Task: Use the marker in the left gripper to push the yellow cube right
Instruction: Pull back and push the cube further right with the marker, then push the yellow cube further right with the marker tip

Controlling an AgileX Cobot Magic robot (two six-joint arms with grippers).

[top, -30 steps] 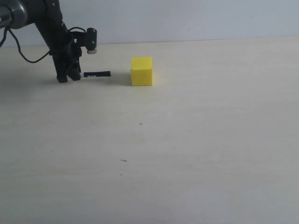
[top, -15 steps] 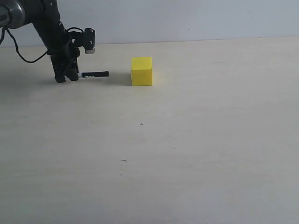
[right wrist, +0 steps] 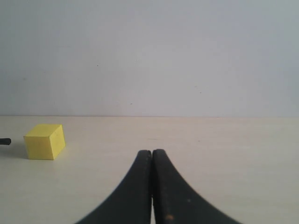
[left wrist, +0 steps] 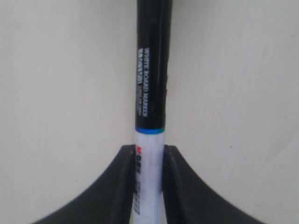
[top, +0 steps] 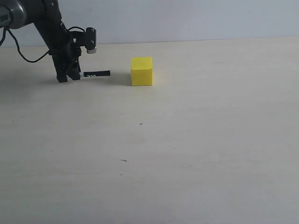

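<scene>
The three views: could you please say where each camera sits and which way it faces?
Exterior view: off the arms, facing across the table toward the wall; shows the left gripper holding the marker.
Left wrist view: on the left arm, looking along the marker at the table; its fingers show.
Right wrist view: low, facing the wall; the shut right gripper shows.
Shared: exterior and right wrist views both show the yellow cube.

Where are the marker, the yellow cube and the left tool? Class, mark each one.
marker [top: 97,73]: exterior view, middle of its barrel.
yellow cube [top: 141,75]: exterior view, front face.
left tool [top: 68,77]: exterior view, between its fingertips.
</scene>
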